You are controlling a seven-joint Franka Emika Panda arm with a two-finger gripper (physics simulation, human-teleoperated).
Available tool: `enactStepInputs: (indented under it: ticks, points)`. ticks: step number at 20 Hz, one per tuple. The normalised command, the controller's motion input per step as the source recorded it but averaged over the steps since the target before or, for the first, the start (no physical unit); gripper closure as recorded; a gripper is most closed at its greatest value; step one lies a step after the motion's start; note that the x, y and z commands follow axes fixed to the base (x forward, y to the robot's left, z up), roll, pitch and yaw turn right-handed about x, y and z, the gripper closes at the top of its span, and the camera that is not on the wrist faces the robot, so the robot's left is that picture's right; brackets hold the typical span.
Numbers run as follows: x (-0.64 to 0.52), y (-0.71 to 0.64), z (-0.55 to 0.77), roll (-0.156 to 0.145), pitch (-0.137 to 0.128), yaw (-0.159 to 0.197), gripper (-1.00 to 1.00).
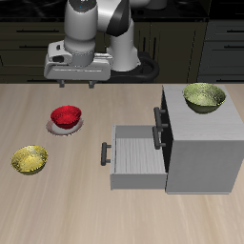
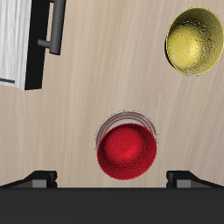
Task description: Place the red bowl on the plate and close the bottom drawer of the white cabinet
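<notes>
The red bowl (image 1: 66, 116) (image 2: 128, 150) rests on the plate (image 1: 70, 130) (image 2: 133, 116), whose rim shows around the bowl's edge. My gripper (image 1: 79, 86) (image 2: 112, 179) hangs above the bowl and a little farther back, open, with nothing between its fingers (image 2: 39, 178). The white cabinet (image 1: 202, 145) stands beside the plate. Its bottom drawer (image 1: 140, 158) (image 2: 19, 39) is pulled out toward the plate, with its dark bar handle (image 1: 106, 152) (image 2: 54, 26) facing the bowl.
One yellow-green bowl (image 1: 204, 96) sits on the cabinet's top. A second yellow-green bowl (image 1: 30, 159) (image 2: 194, 41) lies on the table nearer the front edge than the plate. The upper drawer's handle (image 1: 158, 127) shows on the cabinet's front.
</notes>
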Motion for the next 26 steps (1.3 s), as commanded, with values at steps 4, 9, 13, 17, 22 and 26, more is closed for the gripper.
enactStepInputs:
  ticks: [4,9,13,17,22,26]
  points:
    - [-0.02,0.09,0.42,0.009,-0.039,-0.008,-1.0]
    - [-0.11,0.13,0.29,-0.006,-0.037,0.001,-1.0]
    - [-0.05,0.05,0.09,0.027,-0.013,0.033,-1.0]
    - [0.02,-0.04,0.05,0.002,-0.003,0.034,-1.0]
    - [-0.01,-0.02,0.24,-0.007,-0.026,-0.002,-1.0]
    - [0.02,0.01,0.14,0.008,-0.002,-0.004,-1.0]
